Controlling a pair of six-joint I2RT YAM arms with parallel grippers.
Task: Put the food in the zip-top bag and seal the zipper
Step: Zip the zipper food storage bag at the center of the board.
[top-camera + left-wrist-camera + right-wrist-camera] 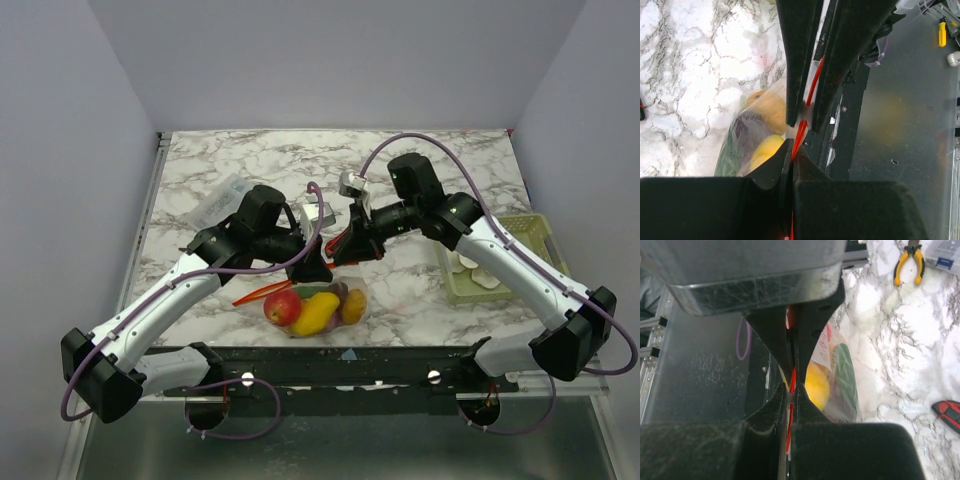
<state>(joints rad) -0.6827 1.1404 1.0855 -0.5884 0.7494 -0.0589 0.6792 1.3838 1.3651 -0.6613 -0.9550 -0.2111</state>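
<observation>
Food is sitting inside the clear bag, which is lying close to the middle of the worktop's near edge, with red, yellow, orange, purple and green pieces showing through the plastic. Both arms are reaching in over the bag's mouth from either side. The left fingers are pressing together on the zipper, the orange-red strip running straight through their tips in the left wrist view. The right fingers are standing just beside them, a little farther from the near edge, and are also clamping tight on the same strip, so the two pairs are facing each other tip to tip with only a short stretch of zipper showing between them. The plastic below the strip is sagging down toward the food. A green basket holding pale pieces is sitting at the worktop's right edge, well apart from the bag. In the right wrist view, yellow-handled pliers and a red-and-black tool are lying on the marble away from the bag.
</observation>
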